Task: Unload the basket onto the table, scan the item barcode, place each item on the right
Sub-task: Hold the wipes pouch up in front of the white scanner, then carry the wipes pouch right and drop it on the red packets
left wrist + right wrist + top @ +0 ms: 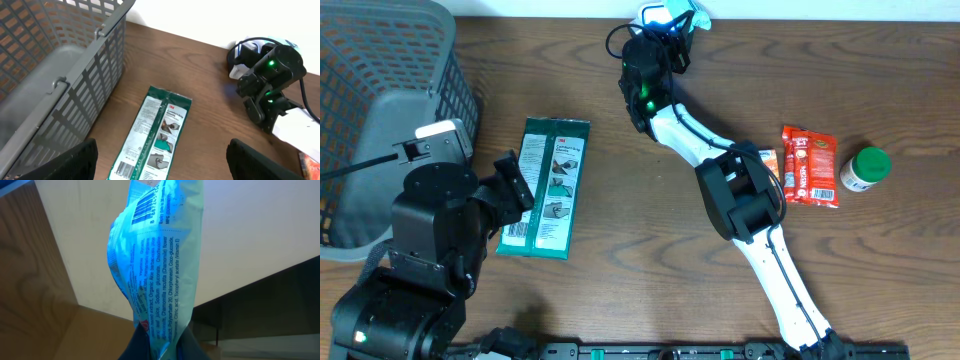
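Blue packet: I read it as gripped at one end by the right gripper, whose jaws are closed on the crumpled film. The packet sticks out roughly level beyond the fingers. Its barcode sits near the free end and faces the right wrist camera, with small printed text between it and the fingers.

From overhead, the packet is at the far edge of the table, roughly at the middle of that edge, partly over the pale surface beyond the wood. The right arm reaches from the near edge across to it.

Left gripper: jaws spread wide, nothing between them. Its two dark fingers show at the lower corners of the left wrist view. It hangs above a green package, which lies flat on the left half of the table with its long side running near to far. The gripper does not touch the package.

A grey basket occupies the far left corner. Red packets lie near the right edge, and a green-capped bottle lies just beside them.
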Motion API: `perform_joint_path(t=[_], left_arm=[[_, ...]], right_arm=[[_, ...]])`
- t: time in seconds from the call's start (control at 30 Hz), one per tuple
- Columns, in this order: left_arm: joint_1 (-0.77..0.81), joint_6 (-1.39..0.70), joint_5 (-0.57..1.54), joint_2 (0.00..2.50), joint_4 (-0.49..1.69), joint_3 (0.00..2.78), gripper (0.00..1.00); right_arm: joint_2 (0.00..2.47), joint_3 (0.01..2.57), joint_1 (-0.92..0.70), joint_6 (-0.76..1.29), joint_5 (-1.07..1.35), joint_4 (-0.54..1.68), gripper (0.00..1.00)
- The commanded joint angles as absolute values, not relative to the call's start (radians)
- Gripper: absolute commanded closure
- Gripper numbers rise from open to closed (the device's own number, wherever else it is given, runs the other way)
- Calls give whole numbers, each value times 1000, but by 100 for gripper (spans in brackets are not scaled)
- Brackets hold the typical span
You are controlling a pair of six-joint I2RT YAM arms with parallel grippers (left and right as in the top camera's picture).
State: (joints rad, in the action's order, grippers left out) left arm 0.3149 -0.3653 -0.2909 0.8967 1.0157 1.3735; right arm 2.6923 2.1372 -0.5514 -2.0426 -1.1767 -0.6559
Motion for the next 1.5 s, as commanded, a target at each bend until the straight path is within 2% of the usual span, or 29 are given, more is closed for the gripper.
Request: perform_joint_path(t=[0.0, 0.13, 0.23, 0.33, 0.5, 0.57, 0.73, 0.87, 0.97, 1.13, 1.47], left_arm=[[313, -356, -301, 894, 1017, 1378, 18], [313, -356, -301, 894, 1017, 1378, 18], [313, -356, -301, 894, 1017, 1378, 18], [313, -356, -301, 894, 1017, 1378, 18], [313, -356, -301, 894, 1017, 1378, 18], [313, -356, -301, 894, 1017, 1378, 18], [313, -356, -301, 894, 1017, 1378, 18], [313, -356, -301, 894, 1017, 1378, 18], [313, -356, -301, 894, 1017, 1378, 18], [313, -356, -301, 894, 1017, 1378, 18], [313, -356, -301, 894, 1017, 1378, 18]], right_arm=[[2675, 2160, -561, -2086, -1169, -633, 99], [2662, 2160, -570, -1887, -1165, -639, 99], [2593, 2160, -577, -1832, -1161, -630, 99], [2492, 2160, -577, -1711, -1167, -546, 99], [2273, 2160, -582, -1314, -1134, -27, 99], [2106, 2160, -591, -900, -975, 491, 99], [1917, 2160, -553, -349, -564, 1020, 99], [1831, 2160, -430, -106, -171, 1319, 99], [1830, 2150, -309, -56, -40, 1494, 99], [1831, 2009, -134, -30, -9, 1526, 99], [1831, 1591, 70, 7, -38, 1242, 98]])
